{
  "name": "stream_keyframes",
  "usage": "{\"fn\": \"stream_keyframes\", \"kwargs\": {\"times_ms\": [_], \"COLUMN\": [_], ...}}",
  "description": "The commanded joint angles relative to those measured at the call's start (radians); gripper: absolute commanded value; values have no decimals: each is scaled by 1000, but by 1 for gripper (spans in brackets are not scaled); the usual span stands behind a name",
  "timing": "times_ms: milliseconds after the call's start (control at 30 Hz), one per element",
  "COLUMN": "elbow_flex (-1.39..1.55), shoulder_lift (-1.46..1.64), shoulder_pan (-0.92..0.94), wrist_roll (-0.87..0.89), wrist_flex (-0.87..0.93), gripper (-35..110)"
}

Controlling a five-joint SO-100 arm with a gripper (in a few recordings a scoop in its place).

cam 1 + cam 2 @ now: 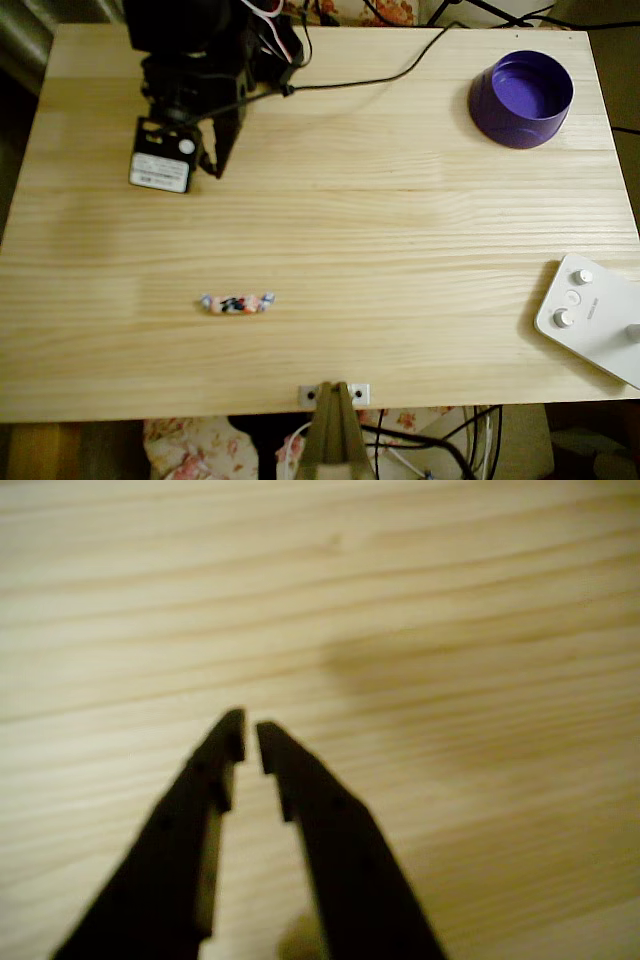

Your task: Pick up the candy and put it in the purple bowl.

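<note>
In the overhead view the candy (237,303), a small wrapped sweet with pale twisted ends, lies on the wooden table (400,230) at the lower left of centre. The purple bowl (522,98) stands upright at the far right corner, with nothing inside. My black gripper (212,168) hangs over the table's upper left, well above the candy in the picture and far left of the bowl. In the wrist view its two dark fingers meet almost tip to tip at the gripper (250,736), with nothing between them and only bare wood grain below.
A white device with knobs (595,315) lies at the table's right edge. A black cable (380,80) runs across the top of the table from the arm. A metal clamp (333,395) sits on the front edge.
</note>
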Motion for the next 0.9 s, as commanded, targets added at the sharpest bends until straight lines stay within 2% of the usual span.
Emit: {"fn": "stream_keyframes", "kwargs": {"times_ms": [0, 867], "elbow_flex": [-3, -3], "shoulder_lift": [14, 14], "shoulder_pan": [71, 77], "wrist_roll": [54, 60], "wrist_flex": [11, 11], "gripper": [-1, -1]}}
